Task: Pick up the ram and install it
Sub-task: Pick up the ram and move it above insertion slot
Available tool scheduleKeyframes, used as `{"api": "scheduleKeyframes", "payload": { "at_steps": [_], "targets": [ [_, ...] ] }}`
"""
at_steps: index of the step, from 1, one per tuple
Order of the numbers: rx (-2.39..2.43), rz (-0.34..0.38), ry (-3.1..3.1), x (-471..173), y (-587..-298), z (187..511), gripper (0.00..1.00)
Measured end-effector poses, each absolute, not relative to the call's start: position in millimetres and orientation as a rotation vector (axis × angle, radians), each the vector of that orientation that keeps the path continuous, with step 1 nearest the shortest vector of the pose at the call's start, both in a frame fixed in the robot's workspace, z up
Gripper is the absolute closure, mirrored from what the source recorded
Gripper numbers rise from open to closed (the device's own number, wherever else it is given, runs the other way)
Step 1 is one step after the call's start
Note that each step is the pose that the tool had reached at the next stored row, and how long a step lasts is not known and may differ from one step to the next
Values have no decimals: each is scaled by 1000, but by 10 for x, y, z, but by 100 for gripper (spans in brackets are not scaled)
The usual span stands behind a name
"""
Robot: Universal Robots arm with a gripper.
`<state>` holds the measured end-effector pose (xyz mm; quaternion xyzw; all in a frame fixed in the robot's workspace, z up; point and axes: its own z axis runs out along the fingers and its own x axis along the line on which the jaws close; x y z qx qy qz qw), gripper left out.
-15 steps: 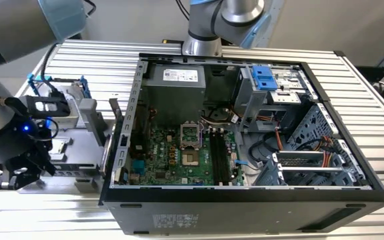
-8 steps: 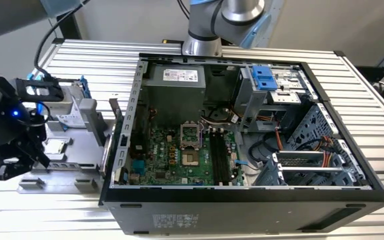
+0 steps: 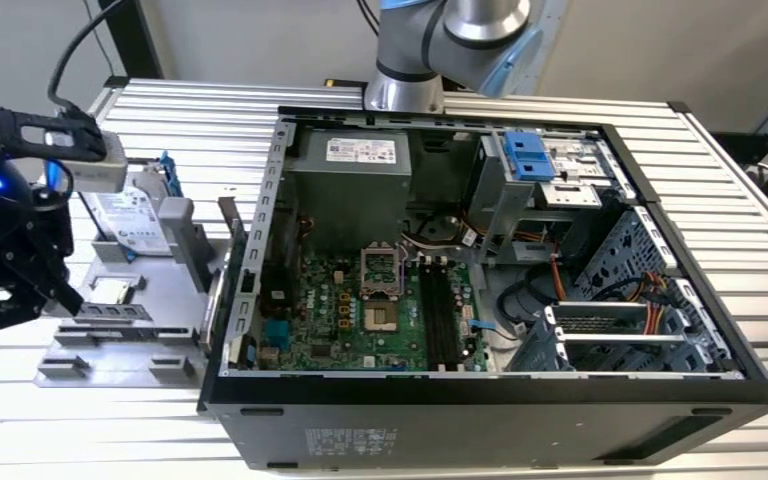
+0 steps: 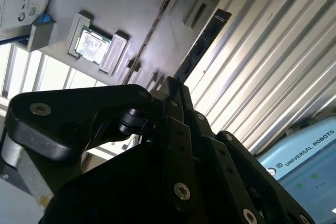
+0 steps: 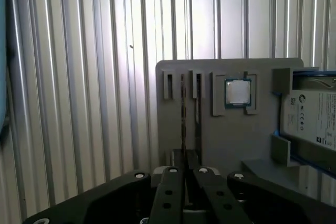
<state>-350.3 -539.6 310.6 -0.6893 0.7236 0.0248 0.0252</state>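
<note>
Ribbed aluminium table [image 3: 718, 200] all around, plain grey wall [image 3: 251, 40] behind. Open computer case [image 3: 491, 430] planted mid-table, motherboard [image 3: 344, 300] flat inside. On the exterior view's left, grey parts tray [image 3: 117, 350] just beside the case, hard drive [image 3: 131, 215] standing at its far end, processor [image 5: 237, 92] seated nearby. Gripper [image 5: 186, 156] low over the tray, right at the near end of the ram [image 5: 184, 114], lifted out of its slot. Closed on it. Bare table beyond the tray's outer edge; case wall close on the other.
</note>
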Motion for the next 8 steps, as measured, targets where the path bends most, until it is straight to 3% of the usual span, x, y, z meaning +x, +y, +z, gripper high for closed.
{"api": "scheduleKeyframes", "payload": {
  "at_steps": [8],
  "targets": [
    [-2139,60,2245,-3503,-5400,3289,100]
  ]
}}
